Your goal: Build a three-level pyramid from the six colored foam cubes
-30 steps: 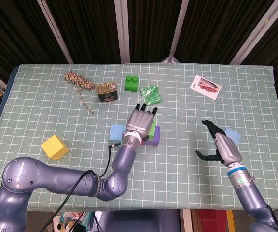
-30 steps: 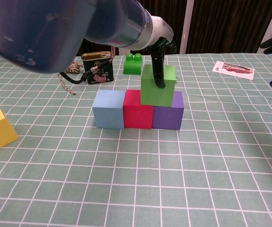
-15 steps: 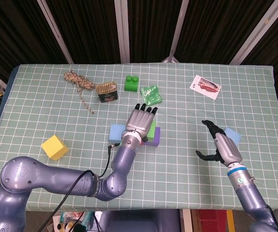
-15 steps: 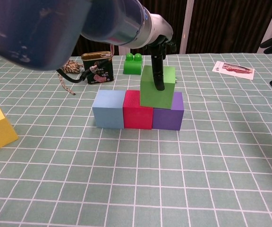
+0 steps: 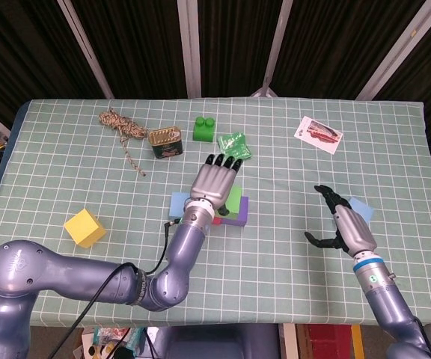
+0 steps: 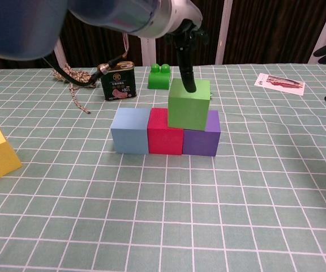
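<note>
Atop the red cube (image 6: 164, 132) and purple cube (image 6: 201, 140), your green cube (image 6: 189, 104) sits beside the blue cube (image 6: 130, 130); your left hand (image 5: 214, 183) hovers above, fingers (image 6: 187, 63) spread, holding nothing. Your right hand (image 5: 343, 224) waits, fingers apart, near the yellow-free worktop (image 6: 163, 215) edge.

The table (image 5: 66, 164) is wearing a green cloth with a white grid. A row of three foam cubes is resting on it near the centre: blue cube (image 6: 130, 131), red cube (image 6: 164, 133), purple cube (image 6: 201, 136), each touching the next. Relative to this row, a yellow cube (image 5: 84, 227) is lying well to the left, a light blue cube (image 5: 360, 209) well to the right. Behind the row are lying a tin can (image 5: 165, 142), a rope coil (image 5: 120, 124), a green toy brick (image 5: 204, 129), a green packet (image 5: 235, 144) and a printed card (image 5: 319, 134).
</note>
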Tool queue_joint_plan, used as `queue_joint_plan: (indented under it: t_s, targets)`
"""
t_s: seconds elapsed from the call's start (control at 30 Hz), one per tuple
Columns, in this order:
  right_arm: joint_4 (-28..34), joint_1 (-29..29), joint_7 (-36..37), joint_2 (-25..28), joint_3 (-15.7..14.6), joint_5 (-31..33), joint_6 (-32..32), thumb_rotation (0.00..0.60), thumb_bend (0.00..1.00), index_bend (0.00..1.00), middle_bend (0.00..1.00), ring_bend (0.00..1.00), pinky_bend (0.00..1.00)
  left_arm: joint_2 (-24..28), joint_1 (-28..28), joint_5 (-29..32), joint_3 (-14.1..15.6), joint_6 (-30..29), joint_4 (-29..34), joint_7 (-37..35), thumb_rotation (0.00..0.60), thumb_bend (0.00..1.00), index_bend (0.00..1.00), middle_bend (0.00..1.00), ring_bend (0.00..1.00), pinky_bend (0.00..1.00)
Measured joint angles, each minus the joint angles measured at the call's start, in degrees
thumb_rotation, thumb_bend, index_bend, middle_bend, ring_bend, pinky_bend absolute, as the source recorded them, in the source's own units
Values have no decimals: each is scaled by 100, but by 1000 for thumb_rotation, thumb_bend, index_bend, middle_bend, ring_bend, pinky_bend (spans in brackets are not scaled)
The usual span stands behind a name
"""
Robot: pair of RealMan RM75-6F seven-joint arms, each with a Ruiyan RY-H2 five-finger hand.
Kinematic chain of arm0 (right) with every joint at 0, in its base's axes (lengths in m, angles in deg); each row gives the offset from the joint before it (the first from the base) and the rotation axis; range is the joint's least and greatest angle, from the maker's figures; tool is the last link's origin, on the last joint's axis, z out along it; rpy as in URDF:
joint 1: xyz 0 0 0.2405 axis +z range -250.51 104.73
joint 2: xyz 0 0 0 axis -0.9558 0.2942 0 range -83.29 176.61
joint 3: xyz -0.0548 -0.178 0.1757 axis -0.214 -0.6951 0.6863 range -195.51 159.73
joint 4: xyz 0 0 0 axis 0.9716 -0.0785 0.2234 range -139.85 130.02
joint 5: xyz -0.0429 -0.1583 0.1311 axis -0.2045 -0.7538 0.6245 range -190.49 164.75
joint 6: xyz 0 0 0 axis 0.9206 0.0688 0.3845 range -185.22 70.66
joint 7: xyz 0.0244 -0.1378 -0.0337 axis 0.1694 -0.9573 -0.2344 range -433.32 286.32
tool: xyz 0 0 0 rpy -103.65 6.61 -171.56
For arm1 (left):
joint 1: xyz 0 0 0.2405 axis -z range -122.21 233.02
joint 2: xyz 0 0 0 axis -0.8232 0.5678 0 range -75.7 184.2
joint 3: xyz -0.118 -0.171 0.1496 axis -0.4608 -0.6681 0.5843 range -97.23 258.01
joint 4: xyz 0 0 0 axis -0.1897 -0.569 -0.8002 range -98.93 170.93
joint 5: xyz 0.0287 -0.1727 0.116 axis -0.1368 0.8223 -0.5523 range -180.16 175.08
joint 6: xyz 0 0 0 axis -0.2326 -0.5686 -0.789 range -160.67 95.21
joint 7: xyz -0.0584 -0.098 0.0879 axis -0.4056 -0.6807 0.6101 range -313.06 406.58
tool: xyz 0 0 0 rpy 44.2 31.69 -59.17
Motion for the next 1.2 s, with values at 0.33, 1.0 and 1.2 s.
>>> queue_joint_plan:
  t_s: [0.33,1.0,1.2]
  targets:
    - [-56,0,-10,16,23,70,-34,600,313,0,0,0,0,965,-573,-272,147,-429,1108,-131,600,94,2,59,0,41]
    - [-511,65,-474,-289,46,349,-482,600,313,0,0,0,0,3149,-2669,-3269,1881,-58,2743,-1195,600,76,3,94,0,41]
    - [-573,77,-664,-411,48,392,-642,600,314,0,0,0,0,3691,-3141,-4342,2382,478,2736,-1686,600,75,2,129,0,44]
